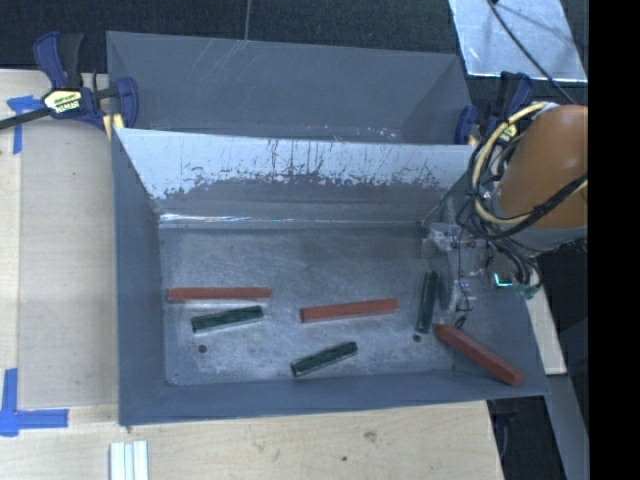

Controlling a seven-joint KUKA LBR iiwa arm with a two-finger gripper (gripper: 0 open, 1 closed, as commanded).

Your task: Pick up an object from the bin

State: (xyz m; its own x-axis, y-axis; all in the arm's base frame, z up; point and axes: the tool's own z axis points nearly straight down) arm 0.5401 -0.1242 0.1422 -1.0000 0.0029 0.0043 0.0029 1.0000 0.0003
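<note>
**Op:** Where's yr gripper rn?

**Me:** My gripper (459,303) hangs low in the bin (300,173), view-right of the mid red-brown bar (348,311), close to the wall on the arm side. Can't tell how far open it is, or whether it has hold of anything. Wrist hardware & cables crowd it.

**Op:** What's closest to it?

**Me:** The near green stick (427,301): dark, slim, pointing approx. toward the back wall. It lies btwn the mid red-brown bar's right end and my gripper, just beside me. Touching or not, can't tell.

**Op:** Other items?

**Me:** The sloped red-brown bar (478,354) is right of the mid bar and lower in view. It lies on the bin's side slope, w/ its upper end just below my gripper. The low green stick (324,358) sits just below the mid bar, toward the front wall, at an angle. Left of the mid bar, well apart from it, is the far red-brown bar (218,294). The far green stick (227,318) is just beneath that one, and both lie approx. level.
</note>
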